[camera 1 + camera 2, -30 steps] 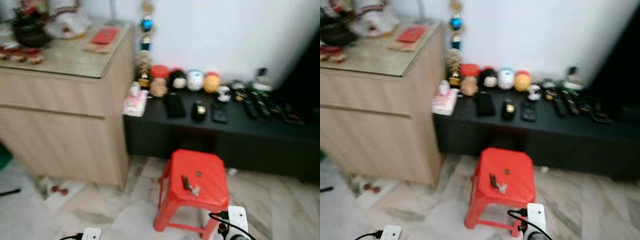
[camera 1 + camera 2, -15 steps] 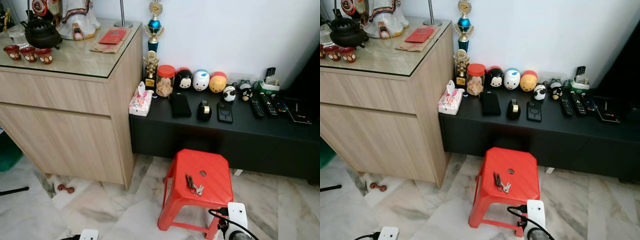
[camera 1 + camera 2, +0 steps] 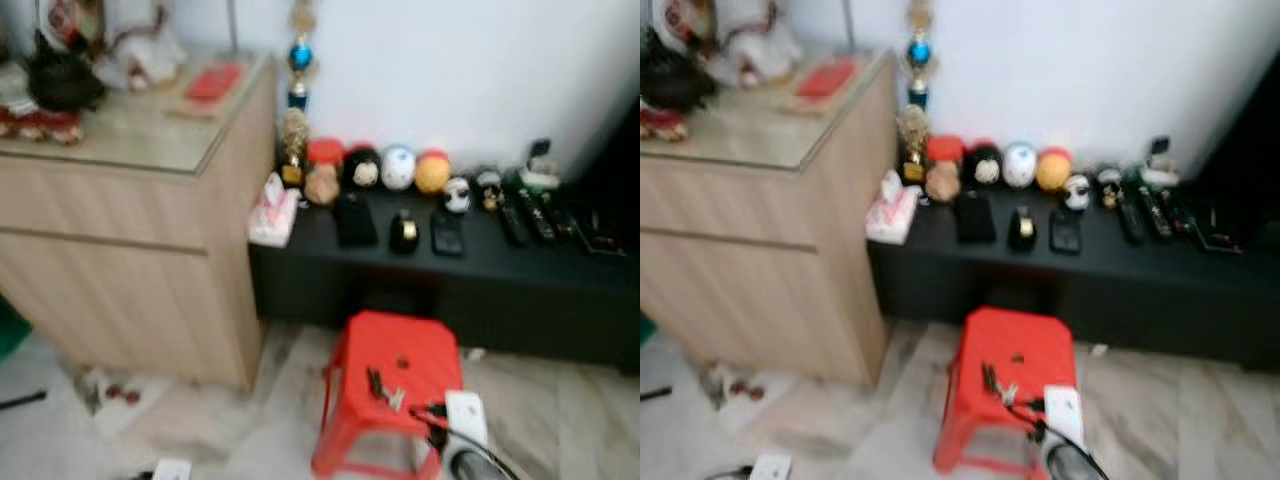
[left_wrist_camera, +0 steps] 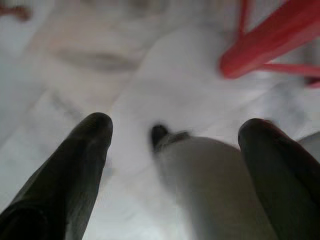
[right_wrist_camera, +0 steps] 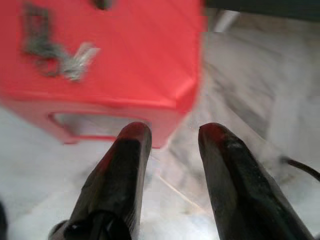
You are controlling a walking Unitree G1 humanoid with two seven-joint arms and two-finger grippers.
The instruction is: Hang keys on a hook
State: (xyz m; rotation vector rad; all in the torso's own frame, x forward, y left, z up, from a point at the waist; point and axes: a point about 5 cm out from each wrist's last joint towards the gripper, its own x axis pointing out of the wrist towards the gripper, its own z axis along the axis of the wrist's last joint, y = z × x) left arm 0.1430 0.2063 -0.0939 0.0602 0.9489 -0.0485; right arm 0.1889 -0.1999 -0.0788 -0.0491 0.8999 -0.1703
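Keys (image 3: 384, 388) lie on the red stool (image 3: 398, 352), unmoved since half a second ago; the head views have since blurred and shifted. Right gripper (image 5: 170, 134) has risen beside the stool's near edge, fingers parted, empty. Left gripper (image 4: 175, 125) hangs spread above the floor.

What look like keys (image 3: 384, 389) lie on the stool (image 3: 425, 352) before the bench (image 3: 520, 262).

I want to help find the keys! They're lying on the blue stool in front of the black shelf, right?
Almost. The stool is red, not blue, as the left eye view shows. The keys do lie on its seat, in front of the black shelf. The right wrist view shows them too, beyond the right tool, which holds nothing.
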